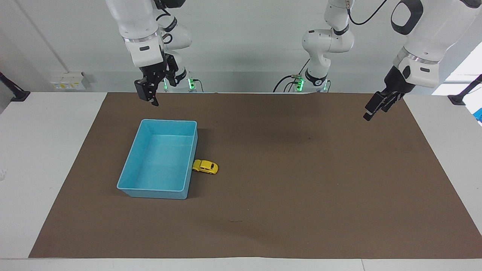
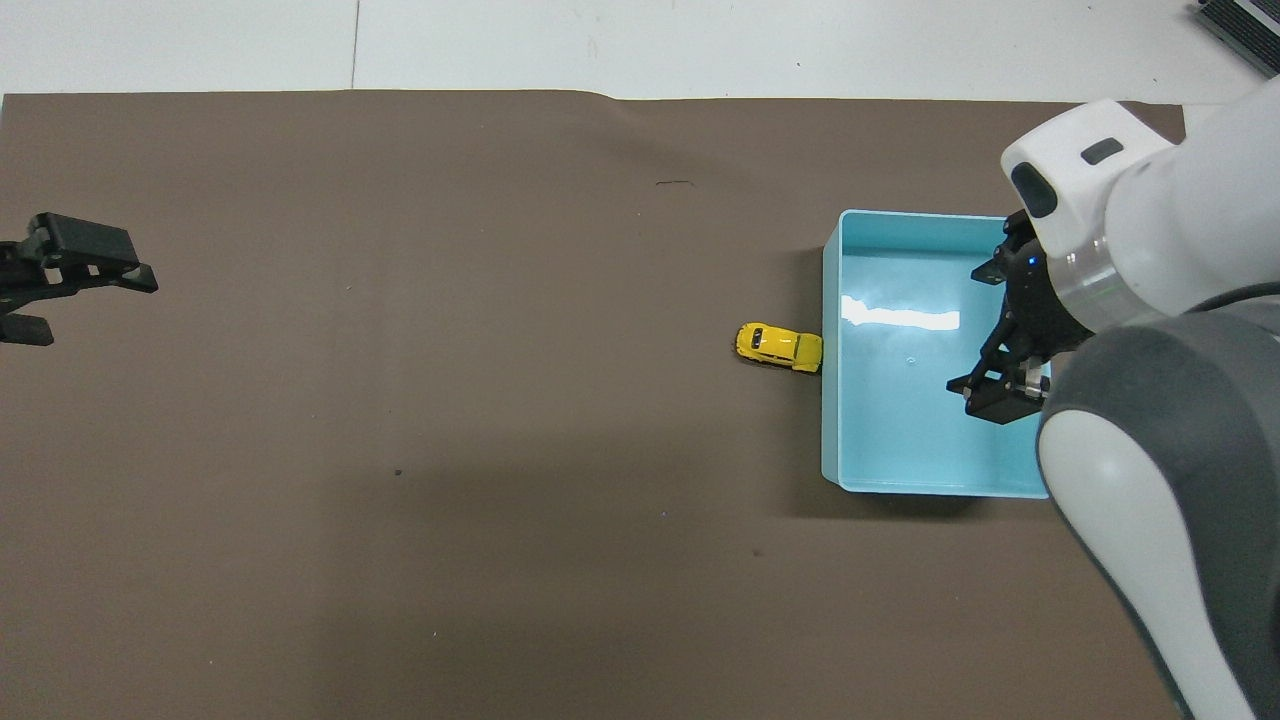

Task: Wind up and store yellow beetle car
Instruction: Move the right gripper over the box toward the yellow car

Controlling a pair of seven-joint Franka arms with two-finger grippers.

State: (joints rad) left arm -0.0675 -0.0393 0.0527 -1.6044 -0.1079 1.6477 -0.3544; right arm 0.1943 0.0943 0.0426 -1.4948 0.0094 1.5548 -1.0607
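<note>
A: Right, where is the small bright yellow beetle-shaped toy car (image 1: 205, 166) sitting?

B: It is resting on the brown paper mat (image 1: 286, 188) covering the white worktop (image 1: 49, 150), with one end touching the outer side wall of the light blue rectangular plastic tray (image 1: 130, 160), on the side facing the left arm's end. All its wheels are sitting on the mat, outside the tray.

A: Is anything standing in the way of it?

B: Only the tray wall it is pressing against; on its other sides just bare mat is lying around it. A few small dark specks are showing on the mat, well apart from the car.

A: And the arms?

B: The right gripper (image 1: 147, 91) is hanging in the air above the tray, jaws spread wide and holding nothing. The left gripper (image 1: 373, 109) is hovering over the mat at the left arm's end, well apart from the car, its jaws likewise spread and holding nothing.

A: Any writing to read?

B: None that I can make out. Green lights are glowing at both arm bases.
</note>
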